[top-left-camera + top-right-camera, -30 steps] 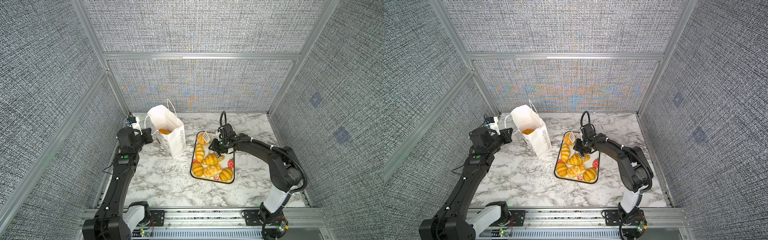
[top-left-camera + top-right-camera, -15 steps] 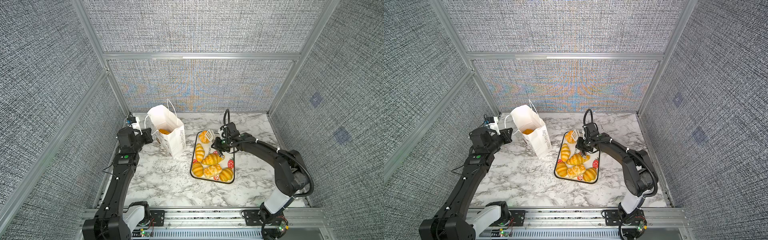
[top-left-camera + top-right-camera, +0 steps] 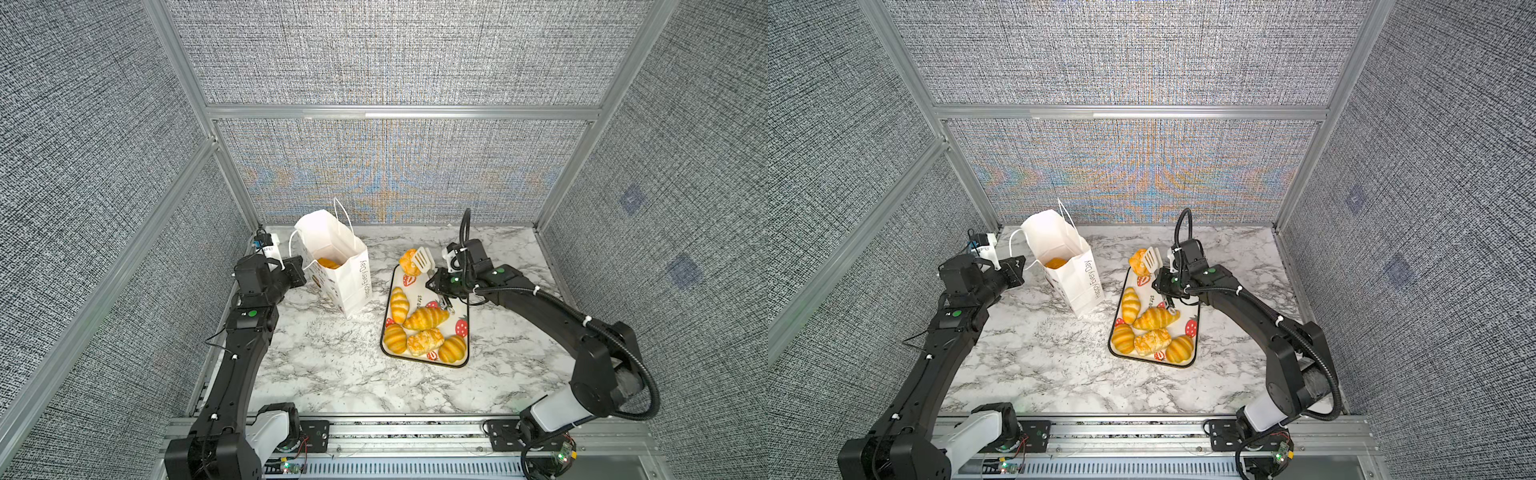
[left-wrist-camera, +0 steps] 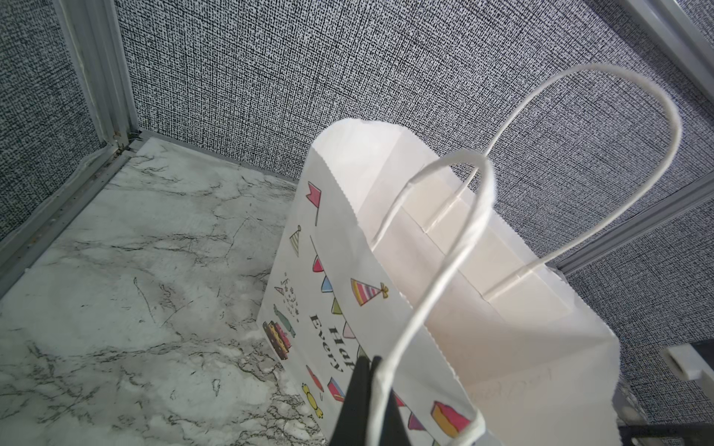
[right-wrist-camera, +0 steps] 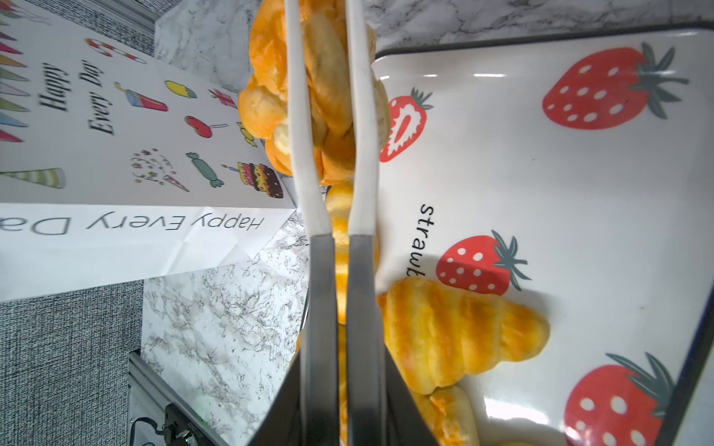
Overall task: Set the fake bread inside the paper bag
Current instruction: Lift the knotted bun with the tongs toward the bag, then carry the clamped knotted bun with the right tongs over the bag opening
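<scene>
The right gripper [image 5: 340,247] is gripping the handles of the white slotted tongs [image 3: 424,259] tightly, and the tongs are pinching a braided pastry [image 5: 328,77] between their two arms, over the far end of the strawberry tray [image 5: 541,185]. How high the pastry is hanging above the tray I cannot tell. The left gripper [image 4: 365,386] is pressing its jaws fully together on the near cord handle [image 4: 452,270] of the paper bag [image 3: 345,274], which is standing a little tilted just beside the tray with its mouth open. One orange piece [image 3: 328,262] is lying inside the bag, and five more pieces, among them a croissant [image 3: 426,318], are waiting on the tray. The step in hand, as I judge it, is carrying the pastry to the bag. To do it well, the right arm should be lifting first, so that the pastry is passing above the bag's rim and not pushing the paper wall. The squeeze on the tongs should not be relaxing before the pastry is over the mouth. The left arm should be pulling the handle gently outward, without tipping the light bag.
</scene>
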`<state>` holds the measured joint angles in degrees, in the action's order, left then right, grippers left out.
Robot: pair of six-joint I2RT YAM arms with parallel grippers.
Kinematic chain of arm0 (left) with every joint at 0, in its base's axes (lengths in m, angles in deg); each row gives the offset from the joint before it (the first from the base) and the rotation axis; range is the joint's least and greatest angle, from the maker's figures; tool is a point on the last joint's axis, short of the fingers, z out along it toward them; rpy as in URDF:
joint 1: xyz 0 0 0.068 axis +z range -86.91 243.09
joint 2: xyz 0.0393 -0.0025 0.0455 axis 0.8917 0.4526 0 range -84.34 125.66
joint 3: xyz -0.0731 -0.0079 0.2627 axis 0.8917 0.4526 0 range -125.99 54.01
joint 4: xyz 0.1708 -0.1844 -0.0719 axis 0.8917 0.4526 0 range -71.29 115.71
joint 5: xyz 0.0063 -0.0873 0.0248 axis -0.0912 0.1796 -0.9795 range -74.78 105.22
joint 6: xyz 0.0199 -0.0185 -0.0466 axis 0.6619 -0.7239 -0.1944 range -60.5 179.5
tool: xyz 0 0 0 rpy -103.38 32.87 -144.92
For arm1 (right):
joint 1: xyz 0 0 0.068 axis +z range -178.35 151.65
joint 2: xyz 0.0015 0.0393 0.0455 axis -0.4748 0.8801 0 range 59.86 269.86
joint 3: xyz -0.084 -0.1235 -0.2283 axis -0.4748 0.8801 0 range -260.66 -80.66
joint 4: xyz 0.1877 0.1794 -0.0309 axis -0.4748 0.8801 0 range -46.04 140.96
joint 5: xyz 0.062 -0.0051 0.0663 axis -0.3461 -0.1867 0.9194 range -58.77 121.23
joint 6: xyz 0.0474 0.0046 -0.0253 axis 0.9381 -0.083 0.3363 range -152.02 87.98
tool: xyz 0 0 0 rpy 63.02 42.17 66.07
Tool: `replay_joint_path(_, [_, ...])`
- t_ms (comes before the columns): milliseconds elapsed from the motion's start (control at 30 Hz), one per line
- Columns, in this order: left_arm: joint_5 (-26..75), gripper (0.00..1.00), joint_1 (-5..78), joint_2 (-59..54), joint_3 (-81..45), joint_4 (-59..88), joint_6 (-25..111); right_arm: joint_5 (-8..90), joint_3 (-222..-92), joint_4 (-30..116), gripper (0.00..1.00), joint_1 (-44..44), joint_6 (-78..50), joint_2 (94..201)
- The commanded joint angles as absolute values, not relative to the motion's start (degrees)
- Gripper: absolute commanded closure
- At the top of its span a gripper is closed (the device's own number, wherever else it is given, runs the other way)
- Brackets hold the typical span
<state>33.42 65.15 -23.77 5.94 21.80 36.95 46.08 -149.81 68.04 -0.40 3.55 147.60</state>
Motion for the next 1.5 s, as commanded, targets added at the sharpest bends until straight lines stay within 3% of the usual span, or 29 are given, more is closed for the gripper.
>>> replay_joint_path(0, [34.2,1.0,65.2,-23.9,6.2,21.1,37.0,46.2,-150.7,67.0,0.75,0.8,2.6,145.3])
replay_joint_path(733, [34.3,1.0,65.2,-24.1,6.2,21.1,37.0,45.0,-152.9,60.4,0.74,9.9,-0.9,135.8])
replay_joint_path(1467, [34.2,1.0,65.2,-24.1,6.2,21.1,37.0,44.3,-161.2,58.7,0.72,17.5,-4.0,141.4])
